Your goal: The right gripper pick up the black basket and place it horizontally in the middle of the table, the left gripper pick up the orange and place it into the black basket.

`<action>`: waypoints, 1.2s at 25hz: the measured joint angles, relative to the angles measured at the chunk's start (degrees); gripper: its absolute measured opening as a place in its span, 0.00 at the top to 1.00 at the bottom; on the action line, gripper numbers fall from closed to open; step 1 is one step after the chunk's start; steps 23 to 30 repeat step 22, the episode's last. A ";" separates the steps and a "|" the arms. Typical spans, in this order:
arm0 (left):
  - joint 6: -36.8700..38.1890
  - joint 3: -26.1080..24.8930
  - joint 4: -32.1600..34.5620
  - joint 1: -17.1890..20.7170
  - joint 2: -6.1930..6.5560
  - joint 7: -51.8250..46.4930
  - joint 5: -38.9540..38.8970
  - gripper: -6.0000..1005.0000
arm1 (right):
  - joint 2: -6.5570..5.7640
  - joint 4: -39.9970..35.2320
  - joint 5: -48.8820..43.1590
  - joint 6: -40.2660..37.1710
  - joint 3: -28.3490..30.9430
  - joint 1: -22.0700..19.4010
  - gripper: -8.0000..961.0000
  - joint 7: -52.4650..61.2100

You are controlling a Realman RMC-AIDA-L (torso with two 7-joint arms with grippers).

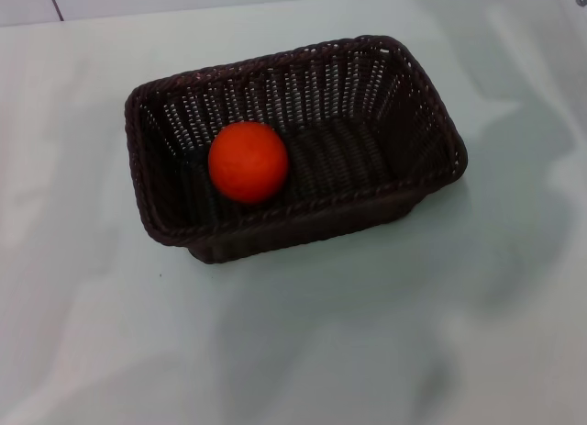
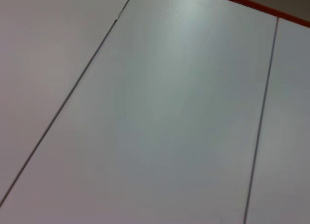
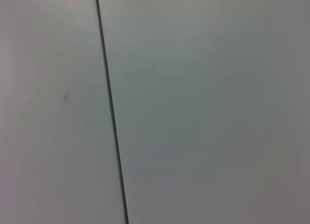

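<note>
Orange point(image 1: 248, 162) rests inside the black basket point(image 1: 404, 159) mid-table point(image 1: 385, 333); we judge both steps done, neither gripper visible, fingers untellable, nothing left.

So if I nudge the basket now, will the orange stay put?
Probably not. The orange is round and smooth, lying loose toward the left end of the black basket, so it would likely roll. The woven walls should contain it.
</note>
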 joint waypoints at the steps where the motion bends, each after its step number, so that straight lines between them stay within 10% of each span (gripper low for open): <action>1: 0.49 -0.44 -0.02 -0.05 0.00 0.01 0.00 0.23 | 0.00 0.00 0.00 0.00 0.00 0.05 0.11 -0.01; 30: 2.10 -2.88 -0.94 -2.26 0.09 0.06 0.00 0.23 | 0.00 -0.01 2.02 -1.07 0.08 1.68 0.11 -2.27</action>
